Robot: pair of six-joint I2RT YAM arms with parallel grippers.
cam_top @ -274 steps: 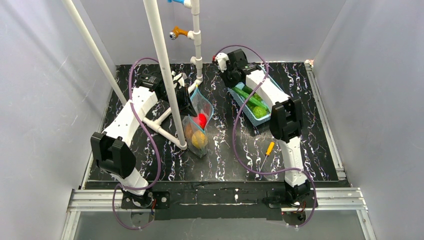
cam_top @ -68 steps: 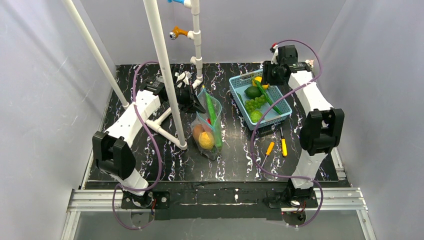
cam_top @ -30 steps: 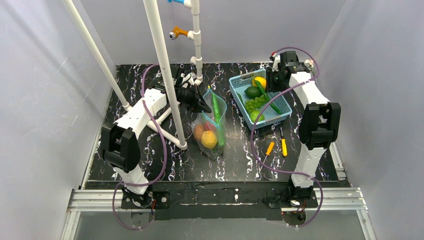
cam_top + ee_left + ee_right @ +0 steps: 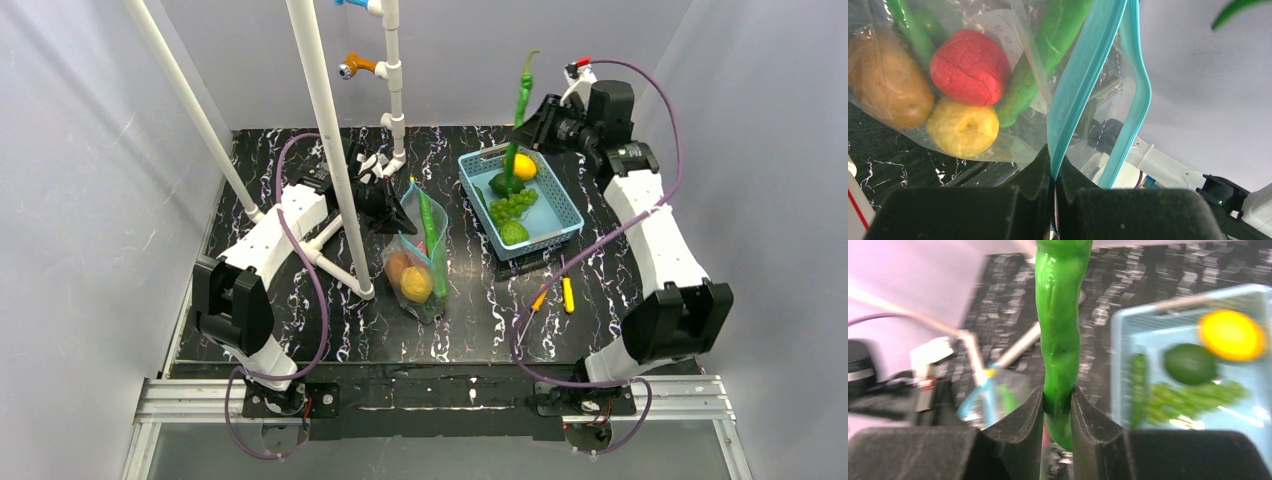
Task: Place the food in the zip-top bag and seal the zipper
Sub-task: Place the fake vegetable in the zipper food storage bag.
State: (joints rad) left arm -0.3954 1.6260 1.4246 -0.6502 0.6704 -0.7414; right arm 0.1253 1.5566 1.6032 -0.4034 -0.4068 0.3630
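1. Black marbled table (image 4: pixel 470 330) set between pale walls. A white pipe frame (image 4: pixel 325 120) rises at the left and partly hides the left arm.
2. Left gripper (image 4: pixel 1053 172) is pressed together on one lip of the zip-top bag (image 4: pixel 420 270). It appears to be lifting that lip so the mouth gapes for loading.
3. Zipper (image 4: pixel 1083 75) is unsealed, its two teal strips bowed apart.
4. Food already in the bag, whose body lies on the table:
   - a brown-orange fruit (image 4: pixel 883 80)
   - a red piece (image 4: pixel 970 67)
   - a yellow fruit (image 4: pixel 963 127)
   - a green pod (image 4: pixel 1048 45) reaching toward the mouth
5. Light-blue basket (image 4: pixel 545 210) sits just right of the bag. It holds a yellow-orange fruit (image 4: pixel 523 166), a dark green fruit (image 4: pixel 503 184), grapes (image 4: pixel 512 204) and another green piece (image 4: pixel 513 232), all not yet bagged.
6. Right gripper (image 4: pixel 1058 405) is pinching a long green pod (image 4: pixel 521 95) partway along its length. The pod is upright and high over the basket's far end, probably to clear the rim before crossing to the bag.
7. Orange-handled screwdrivers (image 4: pixel 567 293) lie near the basket's front and are no part of the job.
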